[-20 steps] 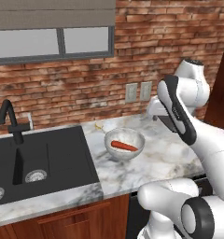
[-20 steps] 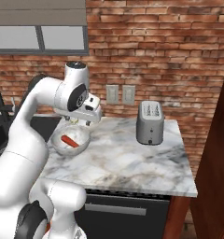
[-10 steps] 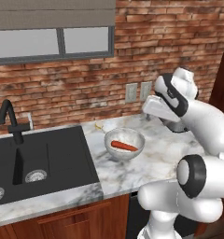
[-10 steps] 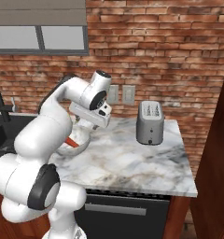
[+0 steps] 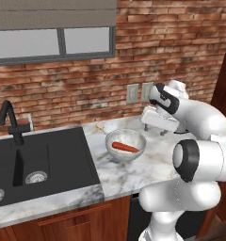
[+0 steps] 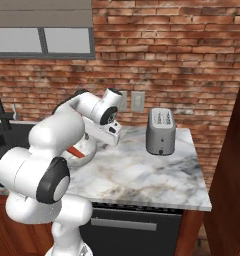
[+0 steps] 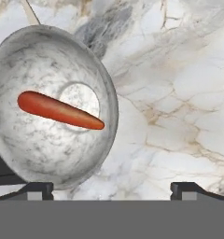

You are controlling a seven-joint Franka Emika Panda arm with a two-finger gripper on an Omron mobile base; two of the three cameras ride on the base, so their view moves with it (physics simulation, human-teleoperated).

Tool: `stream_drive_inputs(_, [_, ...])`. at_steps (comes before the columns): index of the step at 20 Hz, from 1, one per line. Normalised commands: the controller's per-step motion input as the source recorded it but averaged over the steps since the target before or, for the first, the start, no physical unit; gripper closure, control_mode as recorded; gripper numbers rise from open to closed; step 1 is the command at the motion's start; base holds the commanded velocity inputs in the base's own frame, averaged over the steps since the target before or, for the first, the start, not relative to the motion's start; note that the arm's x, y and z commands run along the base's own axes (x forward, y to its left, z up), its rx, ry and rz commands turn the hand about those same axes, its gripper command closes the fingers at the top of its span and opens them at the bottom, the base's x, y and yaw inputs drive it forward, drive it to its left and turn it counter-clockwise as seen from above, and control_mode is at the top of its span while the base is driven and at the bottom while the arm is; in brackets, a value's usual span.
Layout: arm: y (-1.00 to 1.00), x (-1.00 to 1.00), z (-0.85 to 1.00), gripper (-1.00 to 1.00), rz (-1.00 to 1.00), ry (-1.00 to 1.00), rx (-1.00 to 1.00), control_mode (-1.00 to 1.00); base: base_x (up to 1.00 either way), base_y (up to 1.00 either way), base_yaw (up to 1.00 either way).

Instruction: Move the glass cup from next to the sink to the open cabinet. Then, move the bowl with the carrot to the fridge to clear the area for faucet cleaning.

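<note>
The white speckled bowl [image 5: 125, 145] stands on the marble counter right of the black sink [image 5: 39, 162], with the orange-red carrot [image 5: 125, 147] lying in it. My gripper [image 5: 153, 130] hovers just right of the bowl, above the counter, open with nothing between its fingers. In the hand view the bowl [image 7: 48, 105] and carrot [image 7: 60, 111] lie to the left, and the wide-apart fingertips [image 7: 37, 189] straddle the bowl's near rim and bare marble. From the right, my arm partly hides the bowl [image 6: 88, 150]. The black faucet [image 5: 11, 124] rises behind the sink. The glass cup, open cabinet and fridge are out of view.
A silver toaster [image 6: 159, 131] stands at the back right of the counter [image 6: 142, 175]. A brick wall with outlets [image 5: 131, 93] runs behind. A tall reddish-brown wooden panel [image 6: 232, 170] bounds the counter's right end. A pale stick [image 7: 31, 13] lies beyond the bowl.
The arm has folded, its elbow rising higher. The hand has come lower and a little closer to the bowl's right side. Bowl and carrot have not moved.
</note>
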Motion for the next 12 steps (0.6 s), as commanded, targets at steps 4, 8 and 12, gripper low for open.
stream_drive_inputs(4, [0.25, 0.23, -0.42, -1.00, 0.00, -0.01, 0.00, -1.00, 0.00, 0.00, 0.00])
stream_drive_inputs(8, [0.20, 0.32, -0.32, -1.00, 0.00, -0.01, -0.02, -1.00, 0.00, 0.00, 0.00])
stream_drive_inputs(12, [0.07, 0.23, -0.41, -1.00, 0.00, 0.00, -0.04, -1.00, 0.00, 0.00, 0.00])
